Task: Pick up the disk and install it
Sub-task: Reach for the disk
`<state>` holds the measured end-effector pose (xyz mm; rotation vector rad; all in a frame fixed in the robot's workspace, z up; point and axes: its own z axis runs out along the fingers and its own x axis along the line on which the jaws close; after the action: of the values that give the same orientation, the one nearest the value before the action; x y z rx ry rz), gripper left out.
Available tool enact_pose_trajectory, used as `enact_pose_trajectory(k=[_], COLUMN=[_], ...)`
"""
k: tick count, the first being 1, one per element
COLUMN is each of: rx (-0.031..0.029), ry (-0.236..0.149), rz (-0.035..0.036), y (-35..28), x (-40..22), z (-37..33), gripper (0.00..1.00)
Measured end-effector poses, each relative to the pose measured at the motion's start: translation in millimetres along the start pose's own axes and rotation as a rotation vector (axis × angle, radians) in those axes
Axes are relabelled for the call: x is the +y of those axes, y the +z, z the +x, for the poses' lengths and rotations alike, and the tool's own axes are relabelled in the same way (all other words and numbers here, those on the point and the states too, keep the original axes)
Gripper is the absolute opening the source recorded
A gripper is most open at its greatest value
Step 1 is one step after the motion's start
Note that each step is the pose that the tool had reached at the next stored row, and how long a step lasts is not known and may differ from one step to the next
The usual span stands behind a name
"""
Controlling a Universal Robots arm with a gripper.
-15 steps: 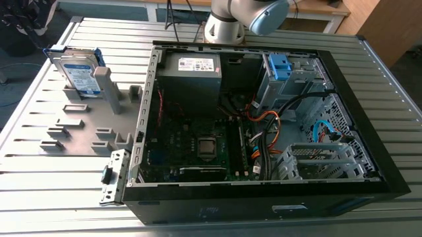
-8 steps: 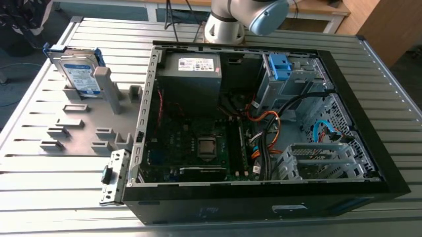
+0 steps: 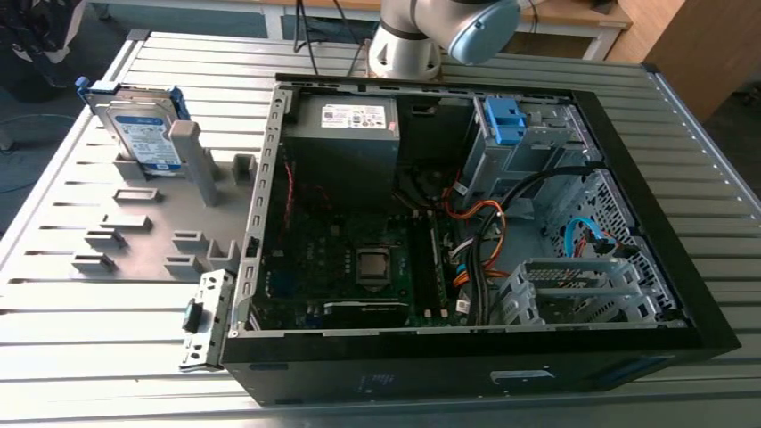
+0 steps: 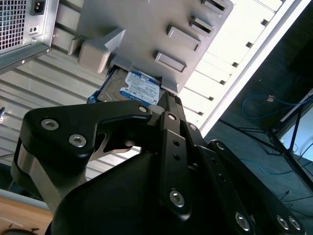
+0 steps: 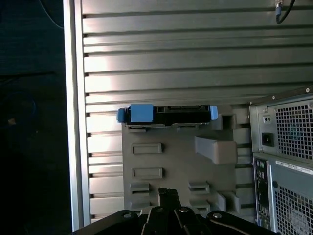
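Observation:
The disk (image 3: 141, 129) stands on edge in a grey slotted holder (image 3: 155, 223) at the exterior view's left, beside the open computer case (image 3: 267, 223). It is silver-grey with a white-and-blue label and a bright blue carrier. In the first wrist view I look down on the disk's (image 5: 168, 113) top edge, and my gripper (image 5: 168, 192) hangs well clear of it over the holder (image 5: 166, 161). In the second wrist view my gripper (image 4: 168, 100) points toward the disk's label (image 4: 139, 88). The fingers are shut with nothing between them.
The case lies open on a ribbed metal table (image 3: 95, 303). Inside are a motherboard (image 3: 356, 259), a power supply (image 3: 345, 125), loose cables (image 3: 487, 241), a metal cage with a blue latch (image 3: 505, 125) and another metal cage (image 3: 571, 290). The arm's base (image 3: 405, 36) stands behind the case.

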<state>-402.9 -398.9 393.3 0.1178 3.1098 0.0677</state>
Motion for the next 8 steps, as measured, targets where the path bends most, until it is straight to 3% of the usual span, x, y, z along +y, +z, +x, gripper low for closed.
enact_pose_trajectory(k=[8], rx=[0.0000], ry=[0.000], rz=[0.0000], y=[-0.2], x=[-0.5], z=[7.2], gripper=[0.11])
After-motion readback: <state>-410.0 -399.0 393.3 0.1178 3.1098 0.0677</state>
